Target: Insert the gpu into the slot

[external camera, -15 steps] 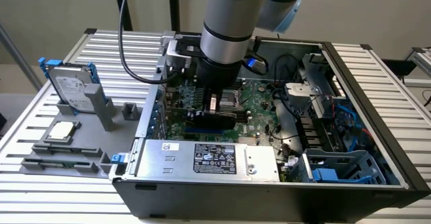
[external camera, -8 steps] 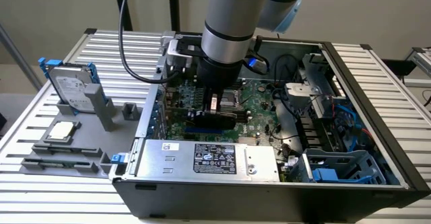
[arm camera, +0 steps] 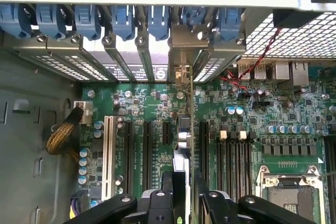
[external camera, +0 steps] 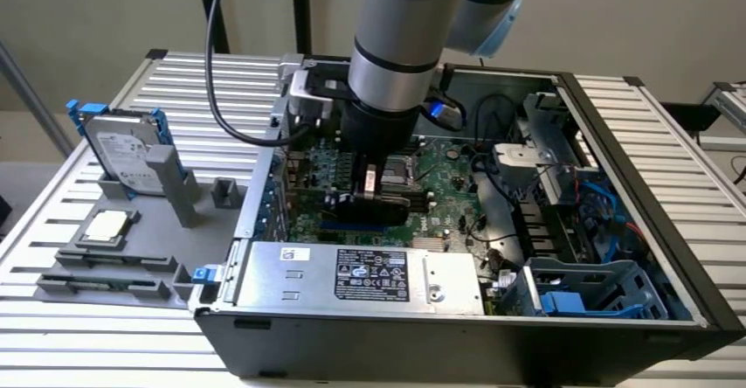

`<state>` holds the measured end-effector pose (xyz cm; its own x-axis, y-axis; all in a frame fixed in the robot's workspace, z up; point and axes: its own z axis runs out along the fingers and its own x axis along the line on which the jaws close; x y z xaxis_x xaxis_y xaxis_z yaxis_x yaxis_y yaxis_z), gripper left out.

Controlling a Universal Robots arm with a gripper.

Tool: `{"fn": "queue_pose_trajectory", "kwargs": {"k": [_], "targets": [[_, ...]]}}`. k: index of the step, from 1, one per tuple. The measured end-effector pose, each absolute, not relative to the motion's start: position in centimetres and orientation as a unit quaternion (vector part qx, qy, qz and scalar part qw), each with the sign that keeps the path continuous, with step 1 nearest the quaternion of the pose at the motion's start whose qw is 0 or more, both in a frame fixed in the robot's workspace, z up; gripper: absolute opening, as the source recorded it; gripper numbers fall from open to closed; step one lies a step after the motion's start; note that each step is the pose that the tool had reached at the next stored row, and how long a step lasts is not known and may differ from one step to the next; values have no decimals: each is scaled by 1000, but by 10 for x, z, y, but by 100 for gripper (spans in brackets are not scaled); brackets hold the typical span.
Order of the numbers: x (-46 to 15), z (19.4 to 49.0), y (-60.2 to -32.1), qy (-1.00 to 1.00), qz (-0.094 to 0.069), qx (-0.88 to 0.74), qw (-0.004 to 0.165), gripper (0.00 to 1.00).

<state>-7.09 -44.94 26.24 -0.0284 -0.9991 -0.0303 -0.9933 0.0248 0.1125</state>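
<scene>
**Card in the jaws, standing over the blue slot**

You have the gripper (arm camera: 184,205) down inside the open case (external camera: 466,349). Its jaws are closed on the gpu (arm camera: 182,153), one finger against each face, and the card stands on edge between them.

In the exterior view the slot (external camera: 353,228) shows as a blue strip on the board at about 6 o'clock from the jaws, right under the card's lower edge. Neither view lets you tell whether that edge hangs just above the strip, touches it, or is partly in.

I read this as the insertion step itself. The card is grasped and lined up over its place, but it is not clearly seated.

In my judgement, seating it calls for three things:
- The card's contact edge must run parallel with the groove.
- The push must go straight down, with no tilt.
- The metal bracket (arm camera: 181,74) at the card's far end must meet its own opening in the rear frame, among the blue clips (arm camera: 157,19).

Black slots (arm camera: 147,150) lie close on either side of the card, so a small sideways slip could land it in the wrong one.

Farther across the board you have the memory strips (arm camera: 236,156) and then the processor socket (arm camera: 286,192), both apart from the card.

In the exterior view the power supply (external camera: 362,274) lies at 6 o'clock from the jaws, against the near wall of the case. The hard drive (external camera: 122,152) stands at 9 o'clock in a grey holder on the desk (external camera: 93,353), well apart from the work.
</scene>
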Motion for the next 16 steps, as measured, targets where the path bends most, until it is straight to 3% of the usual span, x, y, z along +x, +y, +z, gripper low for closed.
{"fn": "queue_pose_trajectory", "kwargs": {"k": [16], "targets": [[-68, 256, -449, -715, -58, 696, 35, 26]]}}
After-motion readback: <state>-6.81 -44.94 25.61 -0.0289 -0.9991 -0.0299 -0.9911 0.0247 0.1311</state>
